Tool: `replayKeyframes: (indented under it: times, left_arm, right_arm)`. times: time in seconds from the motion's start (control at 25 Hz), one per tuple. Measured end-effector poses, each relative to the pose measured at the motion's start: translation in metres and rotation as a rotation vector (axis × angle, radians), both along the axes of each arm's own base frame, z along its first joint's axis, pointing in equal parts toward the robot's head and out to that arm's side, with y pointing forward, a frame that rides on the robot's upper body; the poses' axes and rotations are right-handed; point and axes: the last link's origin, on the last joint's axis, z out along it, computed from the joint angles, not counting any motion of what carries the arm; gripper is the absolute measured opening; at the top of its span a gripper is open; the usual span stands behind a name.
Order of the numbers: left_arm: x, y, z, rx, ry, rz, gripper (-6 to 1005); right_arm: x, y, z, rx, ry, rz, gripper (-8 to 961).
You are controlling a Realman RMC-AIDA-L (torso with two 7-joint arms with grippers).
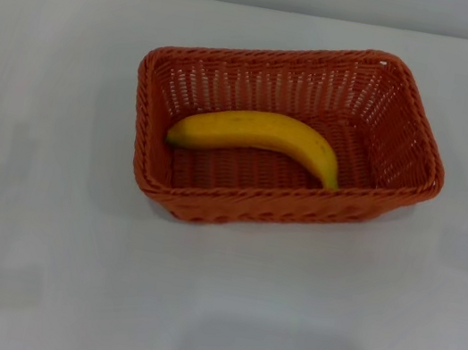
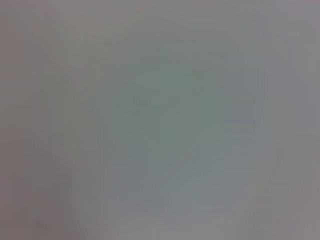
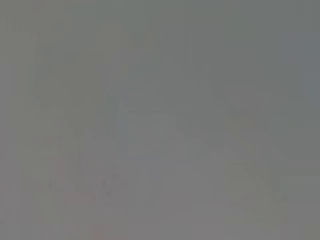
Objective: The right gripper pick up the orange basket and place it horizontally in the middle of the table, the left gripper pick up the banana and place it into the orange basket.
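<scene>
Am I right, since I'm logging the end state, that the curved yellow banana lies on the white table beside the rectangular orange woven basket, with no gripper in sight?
Not quite. The head view shows the curved yellow banana lying inside the rectangular orange woven basket, on its floor, not beside it. The basket stands on the white table, and no gripper is in sight.

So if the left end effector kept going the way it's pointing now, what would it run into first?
Cannot tell. The left end effector is out of the head view, and its wrist view shows only a plain pale surface. The banana already lies inside the orange basket on the table.
</scene>
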Motion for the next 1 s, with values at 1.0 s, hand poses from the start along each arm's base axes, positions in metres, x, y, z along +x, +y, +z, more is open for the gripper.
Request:
replayKeyframes:
  times: [1.0]
  left_arm:
    - [0.0010,-0.0037,-0.0065,-0.027,-0.001,-0.001,885]
  right_arm:
    - [-0.0016,-0.0011,-0.0081,-0.013,0.030,-0.002,840]
